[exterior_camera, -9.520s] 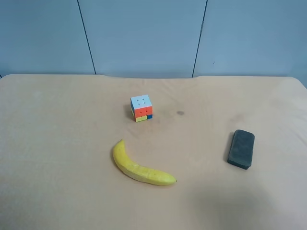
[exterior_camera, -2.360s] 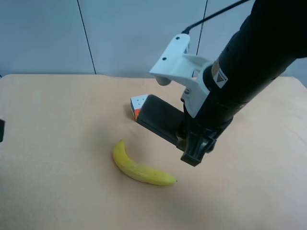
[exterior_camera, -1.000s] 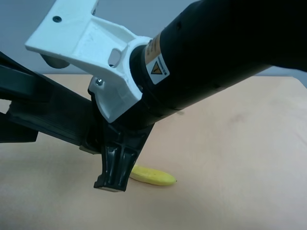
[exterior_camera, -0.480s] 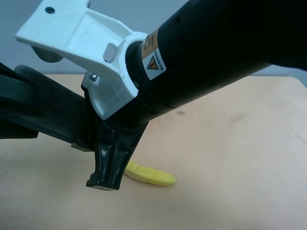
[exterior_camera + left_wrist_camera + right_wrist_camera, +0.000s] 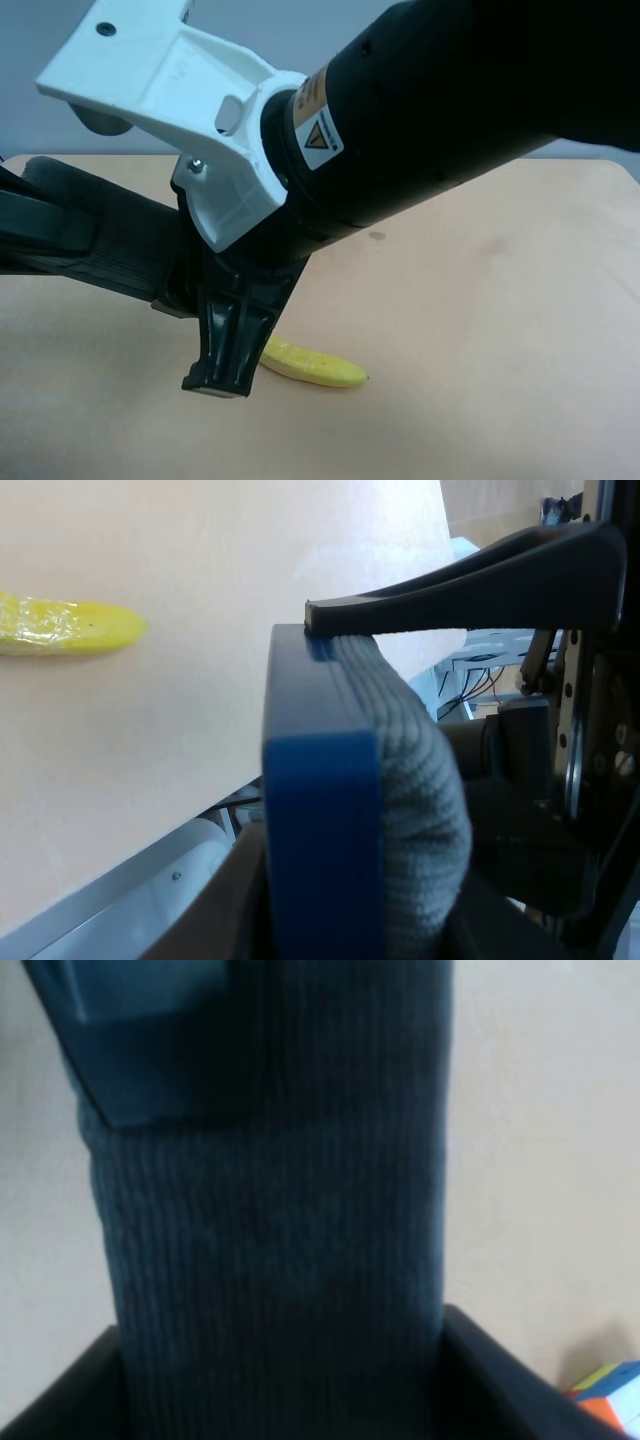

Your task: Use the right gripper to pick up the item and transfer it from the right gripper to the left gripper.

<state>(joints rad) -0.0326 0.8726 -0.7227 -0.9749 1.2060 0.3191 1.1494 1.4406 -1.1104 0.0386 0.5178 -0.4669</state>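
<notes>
The item is a dark felt eraser with a blue back point(image 5: 120, 245). It hangs above the table between both arms. My right gripper point(image 5: 215, 330), on the big black arm with the white mount, is shut on one end of it; the right wrist view shows the eraser point(image 5: 270, 1210) filling the gap between the two fingers. My left gripper point(image 5: 30, 245) comes in from the exterior high view's left edge and grips the other end. In the left wrist view the eraser point(image 5: 340, 780) sits between the left jaws, with a right finger point(image 5: 480, 580) touching its far end.
A yellow banana point(image 5: 310, 365) lies on the tan table point(image 5: 480, 330) below the right gripper; it also shows in the left wrist view point(image 5: 65, 625). A colourful cube point(image 5: 610, 1390) shows at a corner of the right wrist view.
The left gripper's fingers have drawn together onto the eraser's end. The right arm with the eraser has moved far across the table.
</notes>
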